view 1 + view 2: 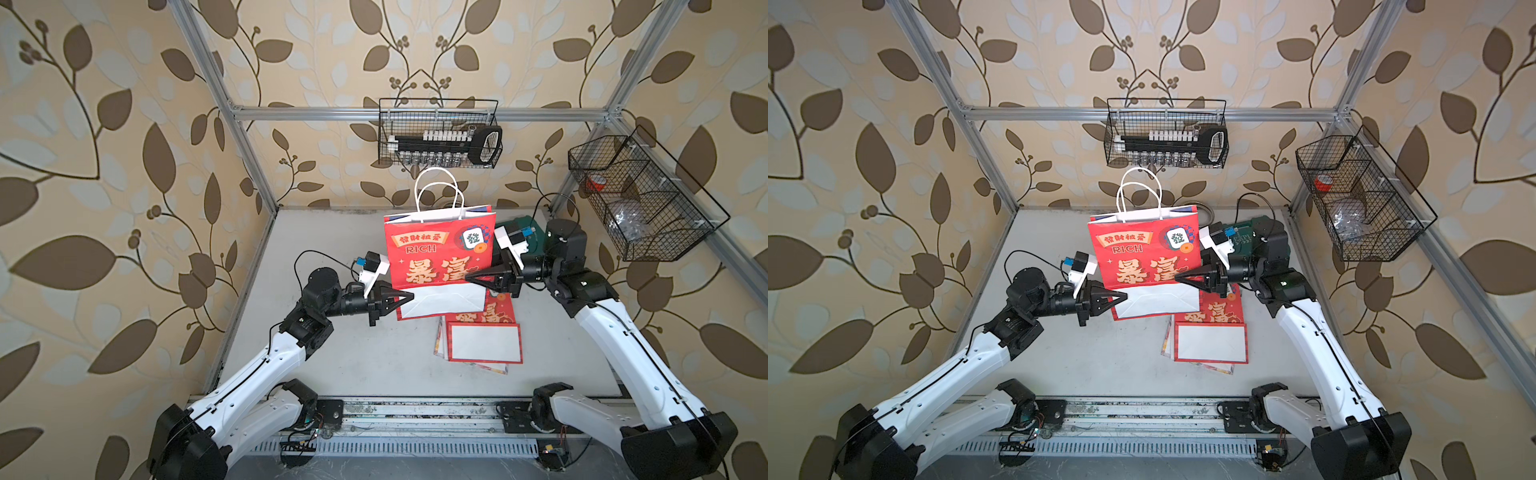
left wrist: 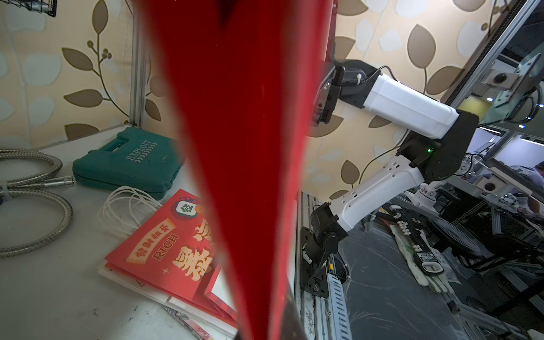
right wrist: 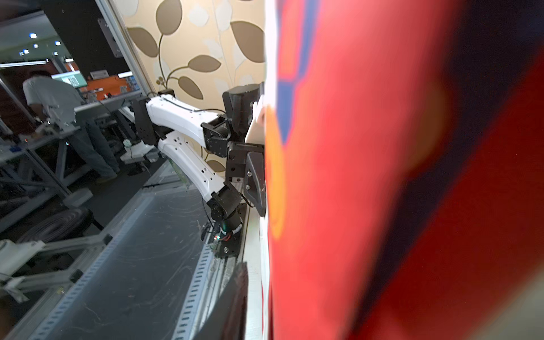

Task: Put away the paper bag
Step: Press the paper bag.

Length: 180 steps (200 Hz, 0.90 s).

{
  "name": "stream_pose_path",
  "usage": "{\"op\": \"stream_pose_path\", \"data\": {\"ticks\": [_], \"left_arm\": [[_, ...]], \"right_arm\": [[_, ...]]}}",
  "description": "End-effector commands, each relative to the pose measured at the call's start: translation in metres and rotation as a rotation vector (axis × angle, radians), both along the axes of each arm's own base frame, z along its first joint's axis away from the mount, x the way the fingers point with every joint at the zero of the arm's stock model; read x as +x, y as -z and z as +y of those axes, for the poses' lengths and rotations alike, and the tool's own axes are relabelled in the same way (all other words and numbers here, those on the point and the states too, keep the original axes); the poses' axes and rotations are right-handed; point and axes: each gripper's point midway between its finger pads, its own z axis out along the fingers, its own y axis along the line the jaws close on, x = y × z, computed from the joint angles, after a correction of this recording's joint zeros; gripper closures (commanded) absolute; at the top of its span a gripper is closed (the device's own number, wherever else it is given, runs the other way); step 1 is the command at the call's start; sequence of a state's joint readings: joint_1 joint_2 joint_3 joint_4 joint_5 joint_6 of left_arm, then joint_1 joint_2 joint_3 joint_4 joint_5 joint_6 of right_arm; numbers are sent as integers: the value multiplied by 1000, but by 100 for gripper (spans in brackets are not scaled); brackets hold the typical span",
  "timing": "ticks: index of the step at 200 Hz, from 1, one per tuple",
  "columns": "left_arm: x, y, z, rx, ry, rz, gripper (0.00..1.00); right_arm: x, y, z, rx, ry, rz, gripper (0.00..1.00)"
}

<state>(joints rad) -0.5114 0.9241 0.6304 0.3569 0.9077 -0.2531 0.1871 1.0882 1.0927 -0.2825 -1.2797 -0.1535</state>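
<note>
- Your L gripper (image 1: 409,296) is clamped on the bag (image 1: 436,253), low on its left edge.
- R gripper (image 1: 469,277): tips touch bag's right edge; can't tell if they're pinching.
- Bag stands upright btwn both grippers, handles up.
- Flat bags (image 1: 484,343) lie on table (image 1: 332,353), just below R gripper.

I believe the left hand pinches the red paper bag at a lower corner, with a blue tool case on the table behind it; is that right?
Not quite: the tool case is green, not blue, as the left wrist view shows. The left hand does pinch the red paper bag at a lower corner.
</note>
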Motion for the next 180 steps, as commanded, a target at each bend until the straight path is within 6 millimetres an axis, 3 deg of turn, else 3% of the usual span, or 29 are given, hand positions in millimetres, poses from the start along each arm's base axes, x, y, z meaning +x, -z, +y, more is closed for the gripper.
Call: {"op": "stream_pose_path", "data": {"ticks": [1, 7, 31, 44, 58, 75, 94, 121, 131, 142, 152, 160, 169, 180], "left_arm": [[-4, 2, 1, 3, -2, -32, 100], [-3, 4, 1, 6, -4, -27, 100], [-4, 11, 1, 21, 1, -11, 100], [-5, 14, 1, 28, 4, -5, 100], [-6, 19, 0, 36, 17, 9, 100], [-9, 23, -2, 49, 47, 38, 100], [-9, 29, -4, 62, 70, 70, 100], [-7, 32, -5, 69, 65, 76, 100], [-7, 34, -5, 73, 63, 78, 100], [-7, 37, -4, 79, 60, 82, 100], [-7, 38, -4, 82, 60, 84, 100], [-7, 40, -4, 87, 57, 89, 100], [-7, 41, -4, 89, 57, 92, 100], [-6, 42, -4, 90, 56, 97, 100]], "right_arm": [[-2, -17, -3, 10, 15, -64, 93], [-2, -18, -3, 12, 11, -66, 100], [-2, -21, -3, 13, 17, -68, 100], [4, -23, -4, 6, 59, -72, 62], [11, -26, -6, 0, 105, -93, 56], [16, -33, -8, 6, 140, -129, 68], [18, -39, -8, 21, 141, -149, 100], [23, -44, -9, 24, 163, -150, 99], [28, -47, -11, 23, 202, -149, 67], [34, -49, -14, 20, 249, -152, 61], [36, -53, -17, 20, 274, -164, 65], [37, -56, -18, 21, 286, -175, 78], [37, -60, -19, 25, 291, -187, 100], [37, -65, -21, 30, 308, -196, 100]]}}
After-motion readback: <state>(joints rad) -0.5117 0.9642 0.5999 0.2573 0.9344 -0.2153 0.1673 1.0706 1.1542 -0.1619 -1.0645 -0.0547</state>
